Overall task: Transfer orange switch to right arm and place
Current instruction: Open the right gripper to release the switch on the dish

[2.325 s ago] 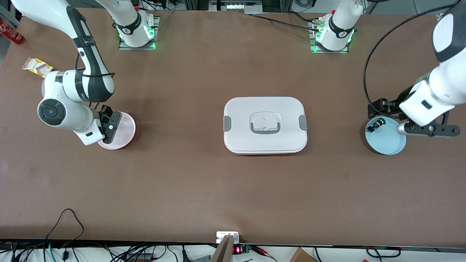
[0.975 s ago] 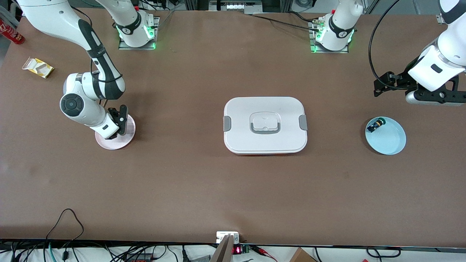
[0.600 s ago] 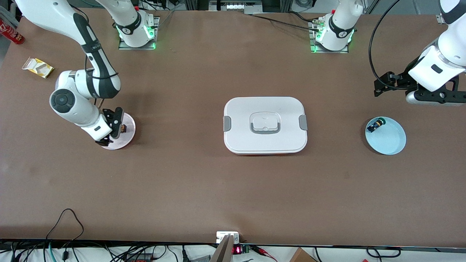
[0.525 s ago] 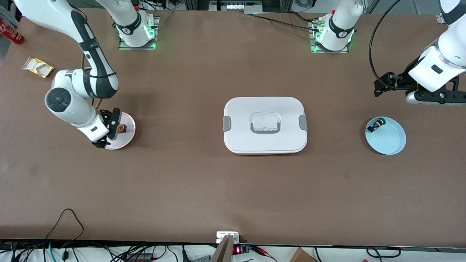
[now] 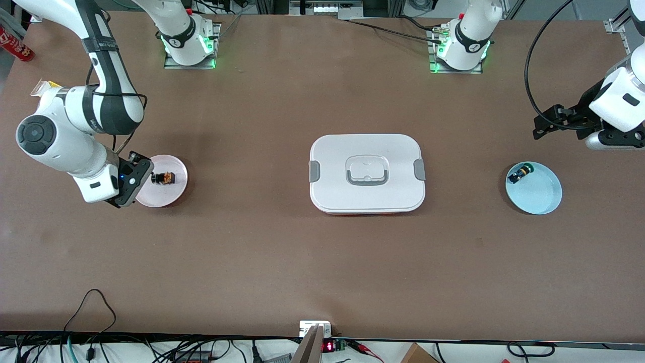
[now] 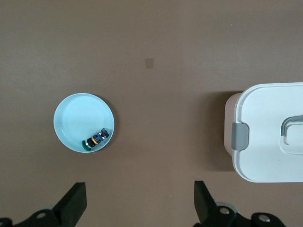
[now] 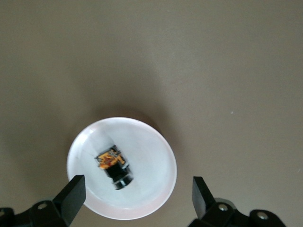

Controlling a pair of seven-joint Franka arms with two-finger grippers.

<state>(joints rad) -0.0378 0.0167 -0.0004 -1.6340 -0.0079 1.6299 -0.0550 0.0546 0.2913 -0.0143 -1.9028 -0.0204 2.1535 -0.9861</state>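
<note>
**Now: orange switch lies on the pink plate, both hands empty**

Here you see the orange switch (image 5: pixel 165 177) lying on its side on the pink plate (image 5: pixel 177 191), toward the right arm's end of the desk (image 5: pixel 282 252). In the right wrist view the switch (image 7: pixel 113 165) sits near the middle of the plate (image 7: pixel 156 156), with its tan-orange block and its black barrel both plain to see and nothing touching it.

Your right hand (image 5: pixel 126 184) hangs over the plate's edge, on the side away from the lunch box. Its fingers (image 7: pixel 71 191) are spread wide and grip nothing; the switch lies between them in the wrist picture, but lower down, on the plate.

Your left hand (image 5: pixel 546 123) is up over bare desk at the left arm's end, above the spot just farther from the front camera than the blue plate (image 5: pixel 546 199). Its fingers (image 6: pixel 75 201) also stand wide apart and hold nothing. On that blue plate, by its rim, rests the green-capped switch (image 5: pixel 519 174).

The white lunch box (image 5: pixel 367 172) sits closed at the middle of the desk, well apart from both plates. A red can (image 5: pixel 15 44) lies at the desk corner past the right arm.
</note>
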